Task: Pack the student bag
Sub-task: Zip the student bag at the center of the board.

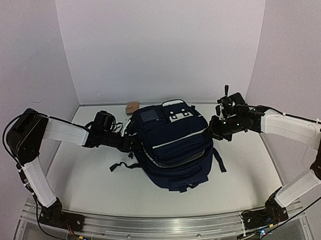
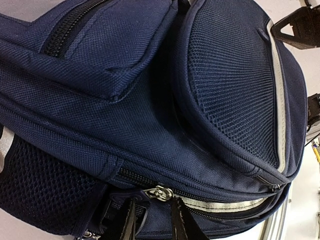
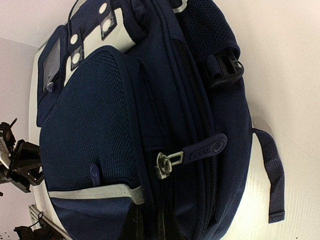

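Top external view, student bag (image 1: 174,146), left tool (image 2: 156,217) at zip pull (image 2: 159,192), state unclear, right tool (image 3: 150,220) closed.

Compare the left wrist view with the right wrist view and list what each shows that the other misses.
Only the left wrist view shows the mesh side pocket on that side of the student bag, plus part of the right arm beyond it. Only the right wrist view shows the white panel, clear window, buckle and loose strap lying on the table. Both show the mesh front pocket with its pale piping.
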### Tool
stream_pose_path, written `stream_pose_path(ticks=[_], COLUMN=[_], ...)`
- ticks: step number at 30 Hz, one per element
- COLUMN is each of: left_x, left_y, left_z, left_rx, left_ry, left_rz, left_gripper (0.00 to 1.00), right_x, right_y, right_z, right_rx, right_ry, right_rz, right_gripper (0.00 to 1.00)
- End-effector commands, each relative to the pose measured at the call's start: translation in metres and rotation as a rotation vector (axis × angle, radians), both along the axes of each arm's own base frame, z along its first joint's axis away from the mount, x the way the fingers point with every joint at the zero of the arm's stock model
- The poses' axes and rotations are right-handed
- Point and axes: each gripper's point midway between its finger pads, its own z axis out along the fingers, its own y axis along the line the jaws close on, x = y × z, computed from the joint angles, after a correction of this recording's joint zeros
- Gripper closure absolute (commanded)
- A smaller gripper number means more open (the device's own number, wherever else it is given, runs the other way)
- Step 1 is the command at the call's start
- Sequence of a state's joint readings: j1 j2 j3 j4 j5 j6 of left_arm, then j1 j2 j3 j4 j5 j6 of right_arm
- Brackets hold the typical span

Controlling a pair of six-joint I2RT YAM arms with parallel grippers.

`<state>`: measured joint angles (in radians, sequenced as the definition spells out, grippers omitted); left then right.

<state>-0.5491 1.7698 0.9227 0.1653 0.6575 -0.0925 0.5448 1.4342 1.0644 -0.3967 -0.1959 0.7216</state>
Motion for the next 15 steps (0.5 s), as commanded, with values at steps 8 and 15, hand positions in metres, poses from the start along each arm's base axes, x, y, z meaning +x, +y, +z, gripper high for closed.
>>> stream_pose_path(ticks=[8, 15], left_x=[0.0181, 0.0162], left_y=[-0.0203, -0.0256], left_z=[0.0073, 0.0142], left_rx=[0.067, 0.041], left_ry=[-0.162, -0.179], left_rz=[0.009, -0.010], left_gripper=[0.75, 0.82], right_x=[0.0225, 0.0215], right_y=[-0.0043, -0.0028], right_z=[0.0310, 0.0287], right_rx=[0.028, 0.033], right_ry=[-0.099, -0.094], right_rz=[-0.049, -0.041], right_gripper=[1.00, 1.00])
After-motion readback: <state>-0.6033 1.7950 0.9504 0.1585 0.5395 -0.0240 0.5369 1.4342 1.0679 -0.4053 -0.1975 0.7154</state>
